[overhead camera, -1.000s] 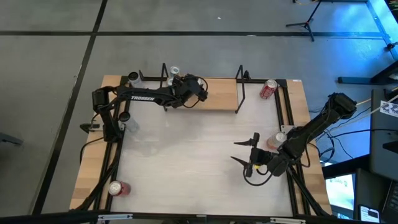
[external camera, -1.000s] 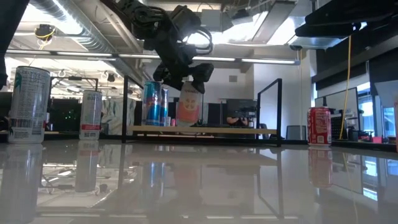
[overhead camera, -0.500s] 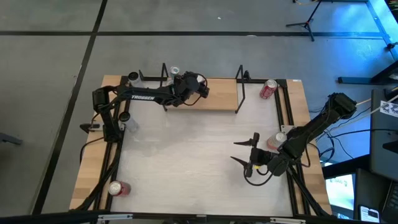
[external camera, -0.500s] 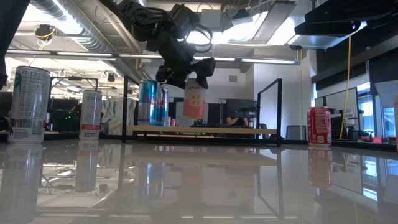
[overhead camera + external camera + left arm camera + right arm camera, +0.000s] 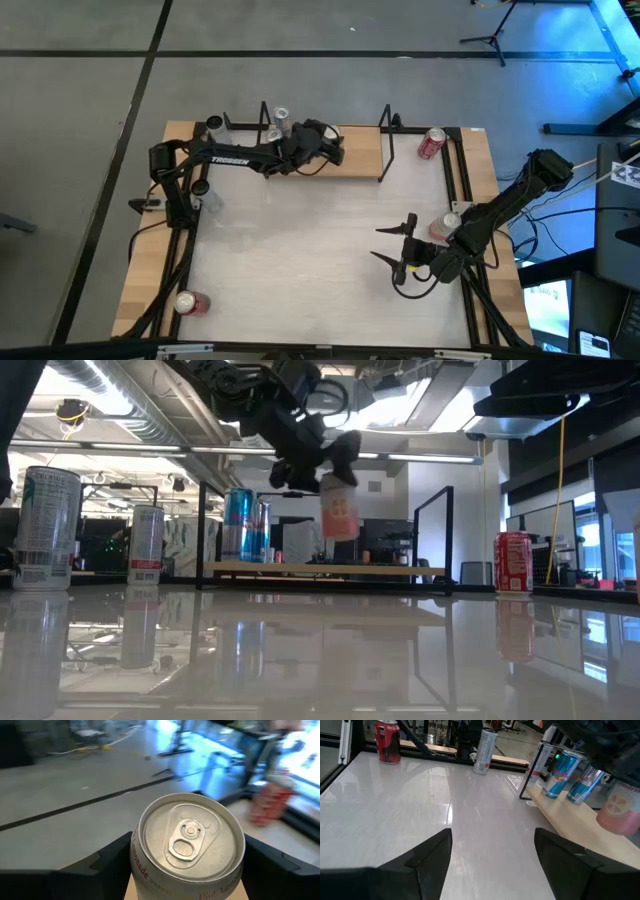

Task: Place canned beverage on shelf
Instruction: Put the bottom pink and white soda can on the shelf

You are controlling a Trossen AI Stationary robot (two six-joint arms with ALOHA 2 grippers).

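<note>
Left gripper (image 5: 322, 460) clamps the upright lemonade can (image 5: 340, 512) above the shelf (image 5: 355, 160) board at the tabletop's far edge; right gripper (image 5: 393, 246) waits open near the right edge.

Past the right gripper (image 5: 492, 857) with its fingers spread wide over the white tabletop (image 5: 445, 815), a red cola can (image 5: 388, 741) stands at eleven o'clock, a silver can (image 5: 484, 751) at twelve, and two blue cans (image 5: 557, 768) on the shelf (image 5: 580, 822) at two, beside a pink lemonade can (image 5: 621, 810) at three.
</note>
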